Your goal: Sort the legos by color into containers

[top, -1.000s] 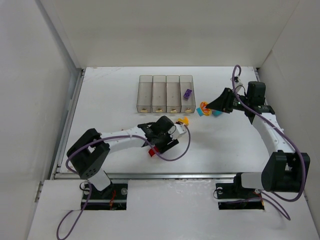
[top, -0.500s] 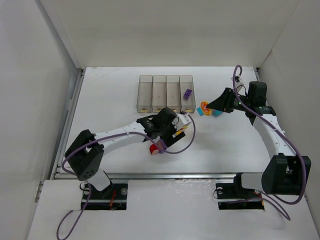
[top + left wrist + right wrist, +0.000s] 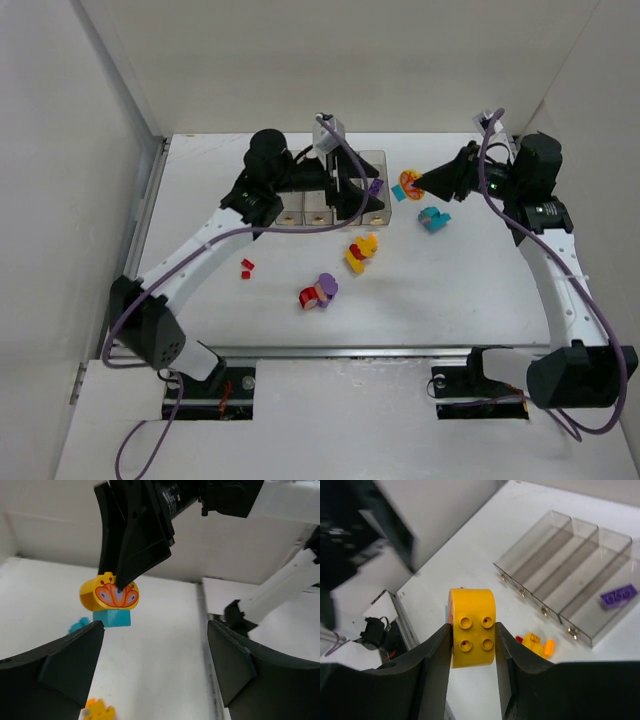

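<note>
My right gripper [image 3: 413,184] is shut on a rounded yellow brick [image 3: 472,635] with an orange pattern [image 3: 111,593]. It holds the brick above the table, right of the containers [image 3: 376,158]. A teal brick [image 3: 113,617] is joined under it. My left gripper [image 3: 372,197] is open and empty over the near end of the containers and faces the held brick. A purple brick [image 3: 376,185] lies in the rightmost container [image 3: 615,597]. On the table lie a teal brick [image 3: 433,218], a yellow clump [image 3: 361,251], a red and purple clump [image 3: 318,292] and a small red brick [image 3: 247,266].
White walls stand close on the left, back and right of the table. The right arm's base [image 3: 250,610] shows past the table edge in the left wrist view. Both arms reach across the back half of the table.
My left arm has swung from the red and purple clump at mid table up to the containers, leaving the clump down. My right gripper has lifted the yellow brick up and back.
</note>
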### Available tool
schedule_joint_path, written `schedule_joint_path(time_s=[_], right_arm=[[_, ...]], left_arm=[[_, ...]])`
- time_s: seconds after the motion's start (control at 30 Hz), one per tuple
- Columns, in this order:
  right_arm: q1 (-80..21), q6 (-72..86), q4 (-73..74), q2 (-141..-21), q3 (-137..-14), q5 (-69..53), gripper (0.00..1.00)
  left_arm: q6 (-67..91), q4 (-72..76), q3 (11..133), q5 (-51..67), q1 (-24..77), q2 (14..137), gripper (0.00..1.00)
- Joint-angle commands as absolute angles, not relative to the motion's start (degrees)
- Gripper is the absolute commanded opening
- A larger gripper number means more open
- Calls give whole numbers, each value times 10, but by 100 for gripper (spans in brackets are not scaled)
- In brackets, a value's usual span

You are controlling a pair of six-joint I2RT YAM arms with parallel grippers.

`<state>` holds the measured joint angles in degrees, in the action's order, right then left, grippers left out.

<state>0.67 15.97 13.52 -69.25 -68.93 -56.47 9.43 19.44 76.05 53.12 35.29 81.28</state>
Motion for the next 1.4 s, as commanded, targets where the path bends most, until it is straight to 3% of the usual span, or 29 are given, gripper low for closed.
schedule_joint_path(time_s=[0.0,0.27,0.67,0.8,0.93,1.1,1.2,1.27,1.37], right_arm=[[-29,134,91,-665,-729,-570,0],[-62,152,62,-626,-728,-527,0],[-86,192,11,-603,-675,-528,0],[-86,192,5,-591,-664,-523,0],[-86,197,5,-584,-657,-523,0],[-91,202,5,-584,-647,-523,0],[-91,202,5,-579,-647,-523,0],[-91,202,5,-579,-647,-509,0],[-91,214,5,-568,-641,-468,0]], left_arm=[[252,268,805,695,343,888,81],[256,268,805,641,343,894,77],[255,268,819,656,362,900,75],[249,268,838,650,362,906,60],[249,268,838,650,362,906,36],[254,268,831,650,362,901,27],[254,268,831,643,362,901,6],[254,268,820,643,362,901,0],[247,255,789,643,362,883,0]])
